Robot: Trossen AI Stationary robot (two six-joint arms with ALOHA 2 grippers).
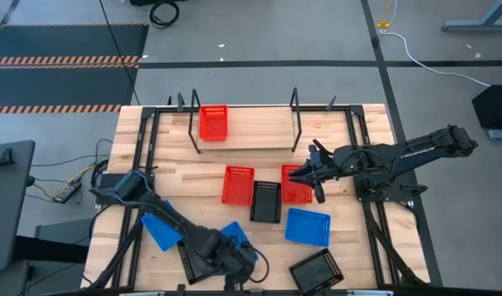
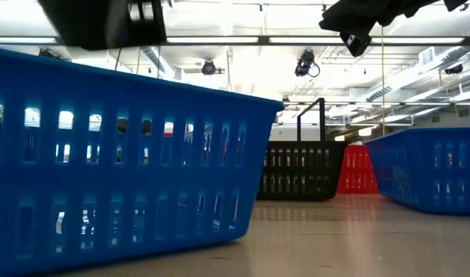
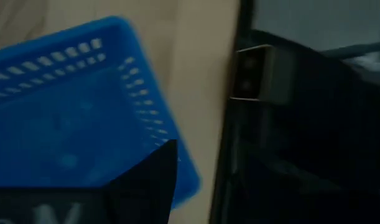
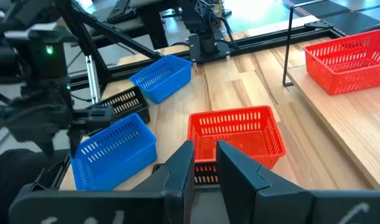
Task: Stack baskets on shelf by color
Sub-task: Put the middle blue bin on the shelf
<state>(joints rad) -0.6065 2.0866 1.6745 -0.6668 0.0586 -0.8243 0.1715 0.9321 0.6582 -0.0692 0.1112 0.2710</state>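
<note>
One red basket [image 1: 214, 122] stands on the shelf [image 1: 259, 131], toward its left end. Two red baskets [image 1: 238, 184] [image 1: 296, 184] and a black one [image 1: 265, 201] rest on their bases at mid-table. My right gripper [image 1: 312, 177] hovers above the right-hand red basket, open by a narrow gap [image 4: 205, 163], touching nothing; the low view shows it raised [image 2: 356, 35]. My left gripper [image 1: 227, 253] is at a blue basket [image 1: 234, 236] [image 3: 71, 112] near the table's near edge. Whether it touches the basket I cannot tell.
Near the table's near edge there are also a blue basket [image 1: 307, 227], a blue basket [image 1: 160, 230], a black basket [image 1: 316, 270] and a black basket [image 4: 124, 102]. Black wire uprights [image 1: 296, 115] stand at the shelf's ends. Black arm frames [image 1: 144, 164] run along both table sides.
</note>
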